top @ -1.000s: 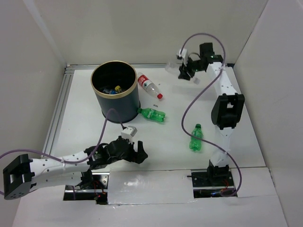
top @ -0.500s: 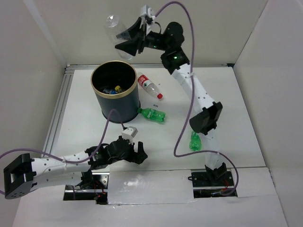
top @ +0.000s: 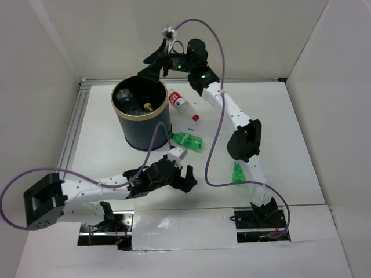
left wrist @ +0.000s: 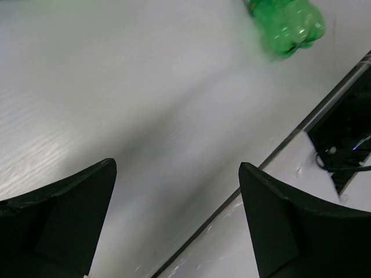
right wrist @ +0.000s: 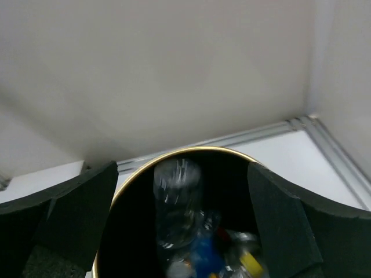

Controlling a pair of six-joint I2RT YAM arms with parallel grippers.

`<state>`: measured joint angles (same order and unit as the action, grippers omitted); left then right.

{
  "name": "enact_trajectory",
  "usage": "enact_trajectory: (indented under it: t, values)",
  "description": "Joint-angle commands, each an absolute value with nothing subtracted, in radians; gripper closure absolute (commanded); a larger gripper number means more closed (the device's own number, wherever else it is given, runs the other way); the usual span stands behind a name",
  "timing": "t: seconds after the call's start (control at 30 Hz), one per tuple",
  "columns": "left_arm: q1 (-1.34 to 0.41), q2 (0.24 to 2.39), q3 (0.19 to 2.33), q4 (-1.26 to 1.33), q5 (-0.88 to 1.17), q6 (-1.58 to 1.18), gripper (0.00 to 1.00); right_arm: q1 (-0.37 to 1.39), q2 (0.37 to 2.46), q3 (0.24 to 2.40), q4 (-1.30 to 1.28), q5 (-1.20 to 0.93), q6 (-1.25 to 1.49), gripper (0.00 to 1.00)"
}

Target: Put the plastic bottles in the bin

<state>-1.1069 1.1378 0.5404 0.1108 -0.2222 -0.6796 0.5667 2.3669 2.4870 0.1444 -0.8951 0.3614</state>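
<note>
— Bin (top: 142,132) contents?
— A clear bottle (right wrist: 177,200), blurred, stands roughly on end inside, above other bottles (right wrist: 203,253) at the bottom.
— Outside it?
— A red-labelled bottle (top: 183,105) lies at the bin's 3 o'clock, close to the wall. A green bottle (top: 186,139) lies at 4 o'clock by its foot. A second green bottle (top: 238,172) is farther out at 4 o'clock, partly behind the right arm (top: 243,139).
— Grippers?
— The right gripper (top: 149,65) hangs over the rim at 1 o'clock, fingers apart, empty. The left gripper (top: 186,179) is at 5 o'clock, low over the table (top: 290,145), fingers spread, holding nothing.
</note>
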Motion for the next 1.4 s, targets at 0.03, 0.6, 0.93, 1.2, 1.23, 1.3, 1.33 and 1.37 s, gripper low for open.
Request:
enact_trajectory:
  t: [0.03,0.6,0.93,1.2,1.23,1.3,1.33,1.37]
  values:
    - [-1.092,1.326,0.721,0.265,-0.126,-0.609,0.01,0.410,2.168,2.517,-0.096,-0.786,0.212,0.05]
    - [-1.114,2.061,1.486,-0.005,0.024,-0.739,0.01,-0.422,1.500,1.377,-0.624,-0.848,-0.293,0.12]
    - [-1.157,2.221,1.647,-0.109,-0.069,-0.761,0.01,-0.477,1.356,1.189,-0.624,-0.919,-0.279,0.11]
    - [-1.157,2.194,1.589,-0.063,-0.063,-0.761,0.76,-0.486,1.344,1.147,-0.624,-0.953,-0.279,0.18]
    - [-1.157,2.160,1.576,-0.063,-0.074,-0.750,0.83,-0.486,1.344,1.147,-0.633,-0.962,-0.279,0.20]
    - [-1.143,2.102,1.519,-0.063,-0.092,-0.750,0.94,-0.486,1.344,1.147,-0.634,-0.974,-0.288,0.23]
    - [-1.134,2.062,1.494,-0.063,-0.104,-0.732,0.95,-0.486,1.333,1.147,-0.634,-0.974,-0.288,0.23]
    - [-1.115,1.957,1.435,-0.051,-0.118,-0.717,0.97,-0.500,1.333,1.147,-0.634,-0.998,-0.288,0.23]
